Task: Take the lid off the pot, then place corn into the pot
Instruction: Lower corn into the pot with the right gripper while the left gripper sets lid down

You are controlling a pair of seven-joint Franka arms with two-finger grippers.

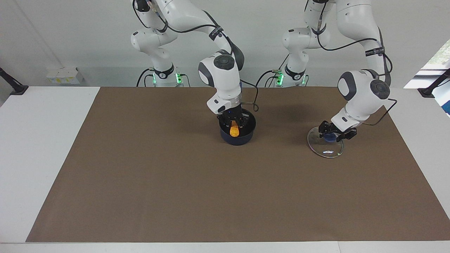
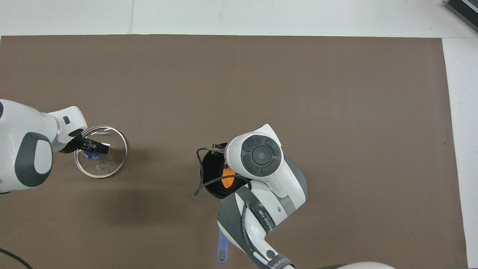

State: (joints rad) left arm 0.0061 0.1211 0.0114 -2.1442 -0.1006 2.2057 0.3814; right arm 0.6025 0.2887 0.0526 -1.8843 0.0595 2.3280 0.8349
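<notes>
The dark blue pot (image 1: 239, 140) stands on the brown mat near the robots, about mid-table. My right gripper (image 1: 233, 123) reaches down into it, shut on the top of the orange corn (image 1: 234, 131), which hangs upright inside the pot. In the overhead view my right arm covers most of the pot (image 2: 210, 175); a piece of corn (image 2: 227, 180) and the pot's handle (image 2: 222, 246) show. The glass lid (image 1: 325, 147) lies on the mat toward the left arm's end. My left gripper (image 1: 334, 135) is at its blue knob (image 1: 329, 138). The lid (image 2: 108, 164) and left gripper (image 2: 93, 147) also show from overhead.
The brown mat (image 1: 175, 182) covers most of the white table (image 1: 42, 140). A black cable (image 2: 199, 179) loops from the right wrist over the pot's rim. Small white boxes (image 1: 65, 75) sit at the table's edge near the right arm's base.
</notes>
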